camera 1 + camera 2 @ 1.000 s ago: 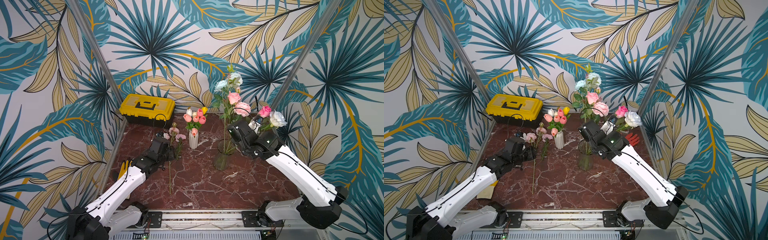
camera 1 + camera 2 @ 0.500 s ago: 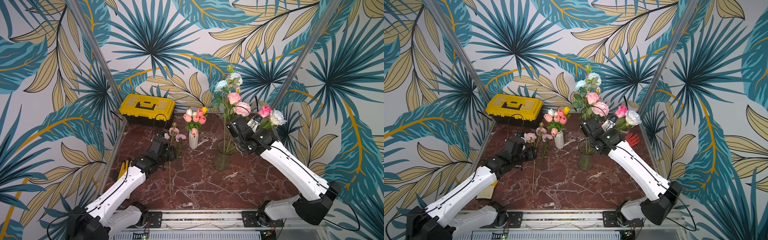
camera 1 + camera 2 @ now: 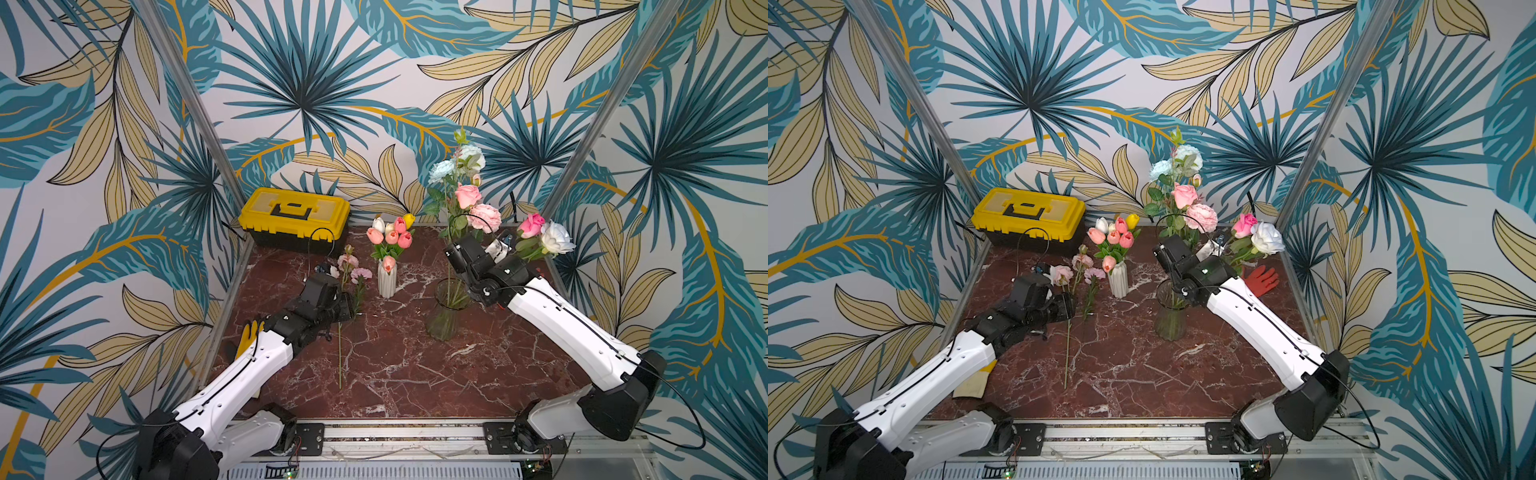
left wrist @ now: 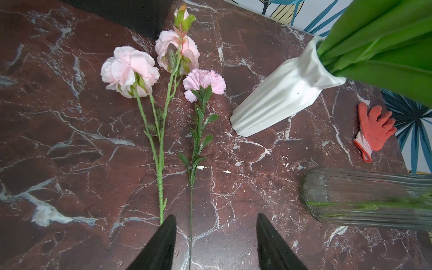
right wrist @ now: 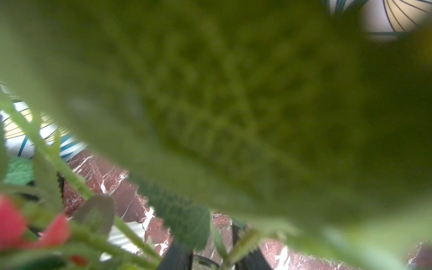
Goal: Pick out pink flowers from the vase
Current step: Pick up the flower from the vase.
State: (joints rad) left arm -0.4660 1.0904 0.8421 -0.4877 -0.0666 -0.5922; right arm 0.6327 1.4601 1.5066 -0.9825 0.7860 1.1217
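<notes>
Your left jaws stood apart and empty, the pink carnation stem between them, pink peonies alongside, flat on the worktop. Your right jaws sat among stems above the glass vase; a leaf blocked them, grip unclear. Pink roses stood in it.

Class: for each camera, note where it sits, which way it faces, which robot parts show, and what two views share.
Top views: high over the front edge, facing down at the table; left arm and right arm show in both top views.
Left wrist: on the left arm, facing down at pink flowers lying flat; the left gripper's fingertips show.
Right wrist: on the right arm, among foliage; a blurred leaf fills it; right gripper barely shows.
Shared: white vase and red glove, in the left wrist view and a top view.
</notes>
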